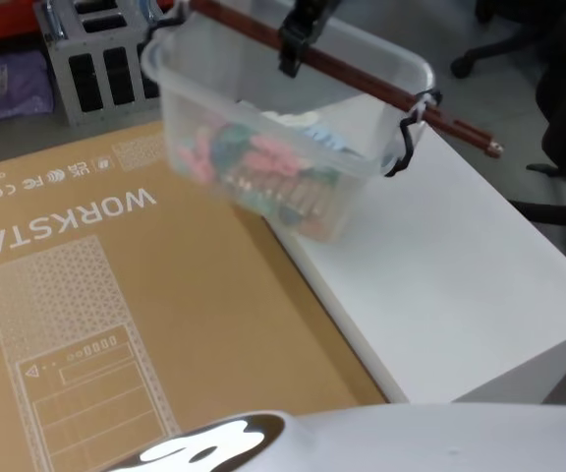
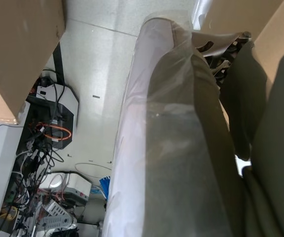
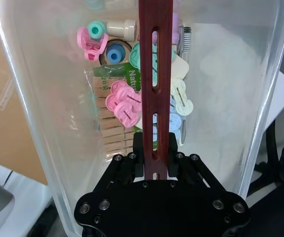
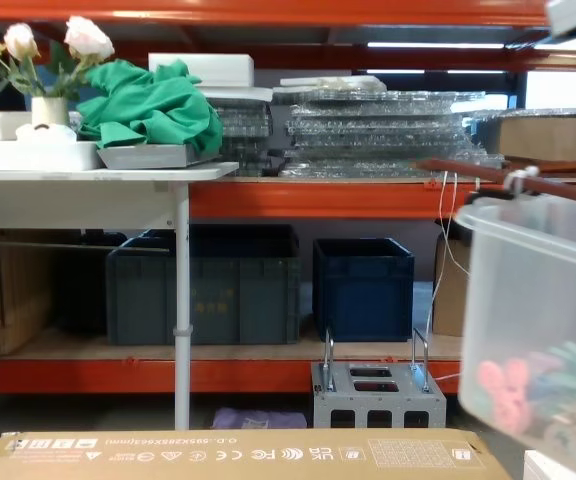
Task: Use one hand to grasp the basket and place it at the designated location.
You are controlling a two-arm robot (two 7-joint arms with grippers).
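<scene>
Aloft: basket (image 1: pixel 214 108), pegs (image 3: pixel 120 106) inside; right gripper (image 3: pixel 156 158) clamps handle (image 3: pixel 155 59).

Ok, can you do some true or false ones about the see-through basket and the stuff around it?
1. The right tool is shut on the red-brown slotted handle of the translucent white plastic basket. True.
2. The basket is empty. False: pink and teal plastic clips and wooden pegs lie inside.
3. The flat brown cardboard box has white printing. True.
4. The green cloth is in the basket. False: it lies on a grey tray on the far white table.
</scene>
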